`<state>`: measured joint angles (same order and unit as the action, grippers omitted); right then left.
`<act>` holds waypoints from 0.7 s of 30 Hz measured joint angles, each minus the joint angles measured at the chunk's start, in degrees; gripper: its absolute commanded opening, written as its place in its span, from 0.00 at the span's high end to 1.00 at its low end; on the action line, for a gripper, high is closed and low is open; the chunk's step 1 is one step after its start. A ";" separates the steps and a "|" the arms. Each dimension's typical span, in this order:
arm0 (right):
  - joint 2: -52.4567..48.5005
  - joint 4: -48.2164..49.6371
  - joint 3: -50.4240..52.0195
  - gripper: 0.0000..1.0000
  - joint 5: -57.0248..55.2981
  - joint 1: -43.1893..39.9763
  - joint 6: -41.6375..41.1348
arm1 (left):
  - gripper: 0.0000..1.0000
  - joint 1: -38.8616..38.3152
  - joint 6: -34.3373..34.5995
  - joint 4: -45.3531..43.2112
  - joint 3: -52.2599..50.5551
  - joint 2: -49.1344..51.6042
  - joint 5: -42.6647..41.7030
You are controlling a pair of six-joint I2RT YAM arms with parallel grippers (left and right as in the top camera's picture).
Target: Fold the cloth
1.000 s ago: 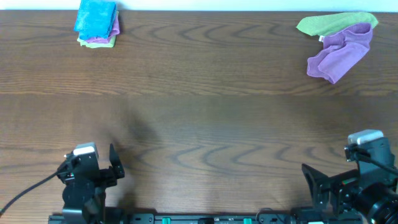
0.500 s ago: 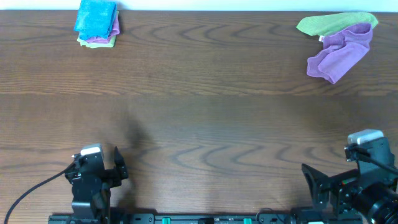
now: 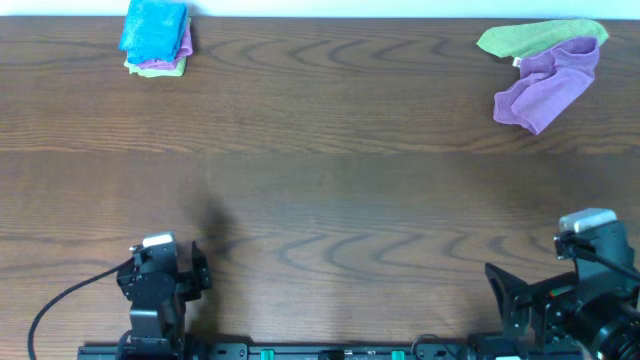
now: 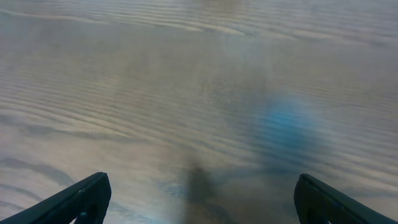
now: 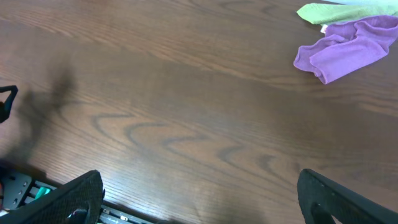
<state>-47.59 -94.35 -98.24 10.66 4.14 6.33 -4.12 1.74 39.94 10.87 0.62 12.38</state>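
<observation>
The sky-blue cloth [image 3: 154,24] lies folded on top of a small stack at the far left corner of the table, over a purple and a lime-green cloth. My left gripper [image 3: 165,270] is at the near left edge, far from the cloth. It is open and empty over bare wood in the left wrist view [image 4: 199,200]. My right gripper [image 3: 560,292] is at the near right edge. It is also open and empty in the right wrist view [image 5: 199,198]. The cloth does not show in either wrist view.
A crumpled purple cloth [image 3: 548,86] lies at the far right with a lime-green cloth [image 3: 535,36] behind it. Both also show in the right wrist view, the purple one [image 5: 348,52] and the green one [image 5: 348,11]. The wooden table [image 3: 330,170] fills the view.
My left arm has shifted a little to the right along the near edge. The right arm and the cloths have not moved.
</observation>
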 measured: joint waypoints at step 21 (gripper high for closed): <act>0.00 0.02 0.02 0.01 0.00 0.00 -0.02 | 0.05 0.00 -0.31 -0.87 -0.98 -0.04 -0.39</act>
<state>-47.59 -94.32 -98.21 10.66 4.14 6.31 -4.12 1.43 39.07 9.89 0.58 11.99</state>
